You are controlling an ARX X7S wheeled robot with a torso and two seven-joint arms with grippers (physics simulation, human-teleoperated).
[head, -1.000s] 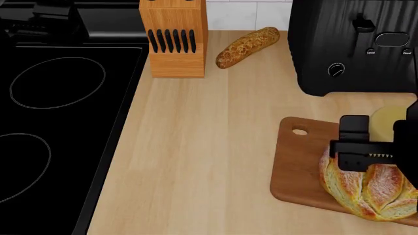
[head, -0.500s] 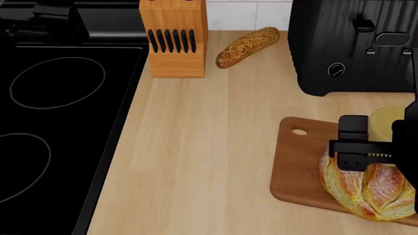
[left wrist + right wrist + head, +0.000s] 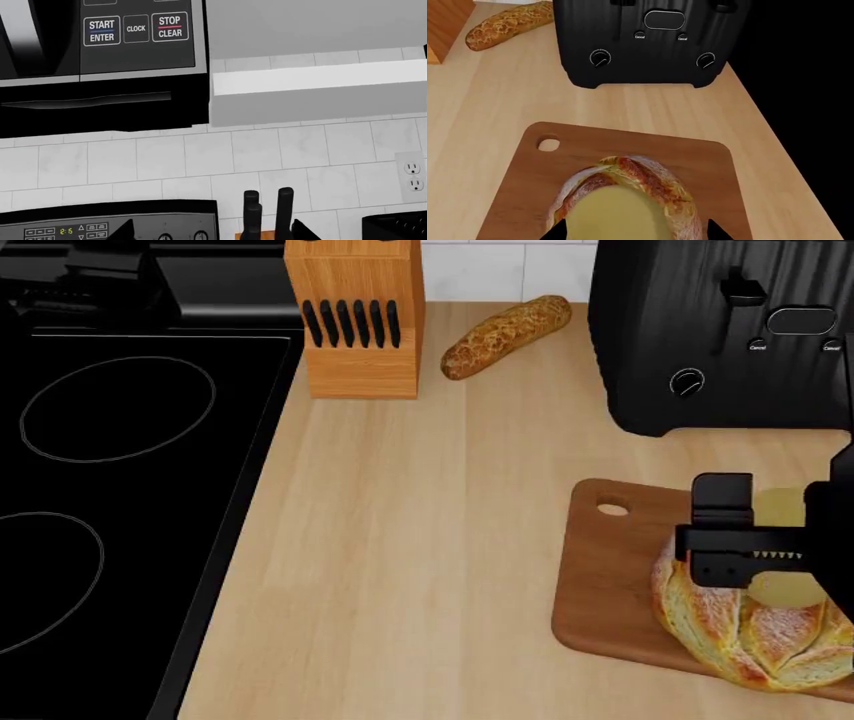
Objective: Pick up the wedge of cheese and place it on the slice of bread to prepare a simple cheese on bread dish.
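The pale yellow wedge of cheese (image 3: 787,590) lies on top of the round crusty loaf (image 3: 727,625), which sits on a brown cutting board (image 3: 601,580). My right gripper (image 3: 771,552) hovers right over the loaf. In the right wrist view the cheese (image 3: 617,212) covers the loaf's top (image 3: 654,180), and the right gripper (image 3: 635,234) is open, with its tips standing wider than the cheese. My left gripper (image 3: 210,236) is open and empty, raised and facing the tiled back wall. It shows at the top left of the head view.
A black toaster (image 3: 721,330) stands just behind the board. A speckled baguette (image 3: 505,336) and a wooden knife block (image 3: 355,320) are at the back. A black cooktop (image 3: 120,490) fills the left. The counter's right edge (image 3: 774,130) is close to the board.
The cheese has dropped from between the right gripper's fingers onto the loaf. The right gripper has stayed in place.
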